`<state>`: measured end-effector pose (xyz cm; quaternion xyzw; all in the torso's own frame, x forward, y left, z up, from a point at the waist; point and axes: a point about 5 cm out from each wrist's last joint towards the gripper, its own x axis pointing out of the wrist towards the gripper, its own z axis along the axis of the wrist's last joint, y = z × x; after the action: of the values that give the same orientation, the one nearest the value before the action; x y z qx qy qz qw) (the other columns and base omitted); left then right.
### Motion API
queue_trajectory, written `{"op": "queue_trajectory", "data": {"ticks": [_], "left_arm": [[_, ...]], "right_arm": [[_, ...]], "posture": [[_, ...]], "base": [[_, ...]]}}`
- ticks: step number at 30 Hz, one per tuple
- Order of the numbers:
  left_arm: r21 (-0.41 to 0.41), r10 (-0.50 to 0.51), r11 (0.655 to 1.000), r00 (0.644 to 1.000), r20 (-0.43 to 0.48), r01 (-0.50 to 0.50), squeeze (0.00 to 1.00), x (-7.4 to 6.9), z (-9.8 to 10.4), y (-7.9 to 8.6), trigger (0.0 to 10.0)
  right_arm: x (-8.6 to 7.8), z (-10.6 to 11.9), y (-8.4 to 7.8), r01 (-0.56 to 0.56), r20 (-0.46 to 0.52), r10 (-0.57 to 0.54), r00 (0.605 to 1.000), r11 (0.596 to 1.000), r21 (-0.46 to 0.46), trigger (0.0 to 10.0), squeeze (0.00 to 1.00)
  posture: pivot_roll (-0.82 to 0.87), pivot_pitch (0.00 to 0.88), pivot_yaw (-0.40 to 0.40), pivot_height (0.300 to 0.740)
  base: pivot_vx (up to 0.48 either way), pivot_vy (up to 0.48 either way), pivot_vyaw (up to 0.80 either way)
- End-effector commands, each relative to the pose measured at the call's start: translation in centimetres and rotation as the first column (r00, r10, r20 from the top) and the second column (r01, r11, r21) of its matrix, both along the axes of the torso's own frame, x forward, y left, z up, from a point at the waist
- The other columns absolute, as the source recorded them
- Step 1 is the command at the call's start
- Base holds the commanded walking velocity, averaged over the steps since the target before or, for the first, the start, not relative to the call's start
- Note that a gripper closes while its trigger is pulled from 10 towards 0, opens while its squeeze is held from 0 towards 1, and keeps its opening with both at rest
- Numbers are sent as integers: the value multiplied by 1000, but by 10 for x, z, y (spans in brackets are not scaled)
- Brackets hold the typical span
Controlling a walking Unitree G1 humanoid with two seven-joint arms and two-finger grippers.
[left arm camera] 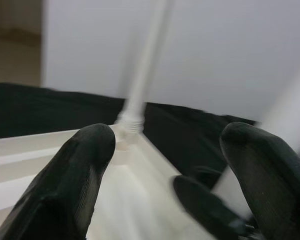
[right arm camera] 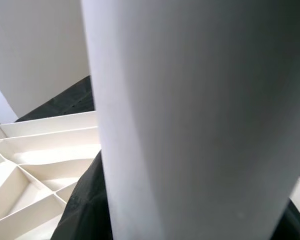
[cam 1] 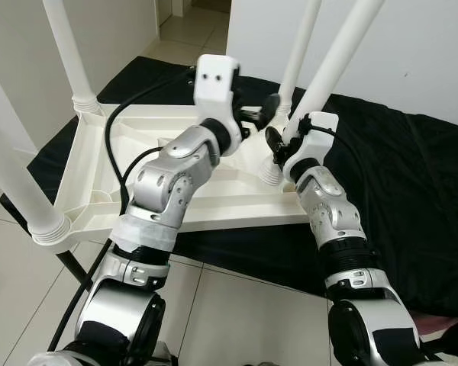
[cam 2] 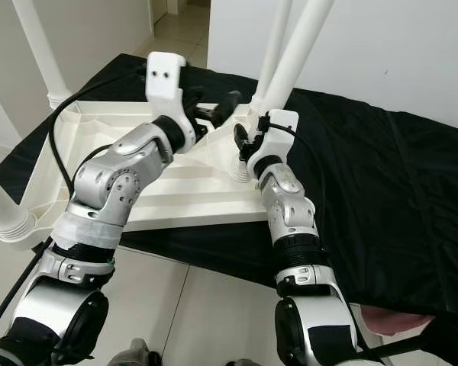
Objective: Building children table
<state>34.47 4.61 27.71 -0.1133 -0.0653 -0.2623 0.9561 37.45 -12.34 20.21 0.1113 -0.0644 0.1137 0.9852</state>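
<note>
A white table top (cam 1: 214, 200) lies upside down on a black cloth (cam 1: 412, 191) in the middle of the frame. Pale floor tiles (cam 1: 237, 320) run along the bottom and a white wall (cam 1: 420, 53) fills the upper right. The right claw (cam 1: 277, 145) is closed around a leaning white leg (cam 1: 337, 57). The left claw (cam 1: 253, 116) hangs open above the top, holding nothing.

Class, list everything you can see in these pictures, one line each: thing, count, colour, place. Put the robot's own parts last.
Tabletop: one, white, upside down on the black cloth.
Table legs: four, white, three standing up from the tabletop's corners, one leaning in the right gripper.
Black cloth: one, spread beneath the tabletop.
Floor tiles: pale, in front.
Wall: white, behind.
Left gripper: one, black fingers apart, above the tabletop.
Right gripper: one, black fingers around the near right leg.
</note>
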Motion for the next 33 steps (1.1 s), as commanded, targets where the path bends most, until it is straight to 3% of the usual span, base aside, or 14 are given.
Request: {"op": "queue_trajectory", "data": {"ticks": [1,7,17,23,29,30,33], "left_arm": [[5,46,999,999,-20,-46,0,3,-8,6,10000],[-29,103,994,994,-47,-104,0,4,-14,16,10000],[-86,105,990,990,-94,-113,0,6,-22,26,10000],[-71,76,994,997,-19,-78,0,3,-18,24,10000],[-37,107,994,994,35,-106,0,0,-20,25,10000],[-24,33,999,997,65,-32,0,-6,-19,23,10000],[-2,-29,1000,996,88,29,0,-12,-20,21,10000]], "right_arm": [[-3,1,-6,30,36,-30,999,999,-18,10000,0],[-5,0,-7,13,63,-10,998,999,-52,10000,0],[-12,3,-14,31,113,-31,993,1000,0,10000,0],[-13,6,-16,28,142,-30,989,999,17,10000,0],[-12,4,-16,29,124,-37,992,997,65,10000,0],[-13,11,-17,12,158,-22,987,998,62,10000,0],[-16,13,-20,4,182,-13,983,999,48,10000,0]], "posture": [[35,0,-80,740],[31,0,-79,740],[17,0,-75,740],[23,0,-78,740],[33,0,-88,740],[36,0,-89,740],[36,0,-92,740]], "base": [[0,0,0],[0,0,0],[0,0,0],[0,0,0],[0,0,0],[0,0,0],[0,0,0]]}}
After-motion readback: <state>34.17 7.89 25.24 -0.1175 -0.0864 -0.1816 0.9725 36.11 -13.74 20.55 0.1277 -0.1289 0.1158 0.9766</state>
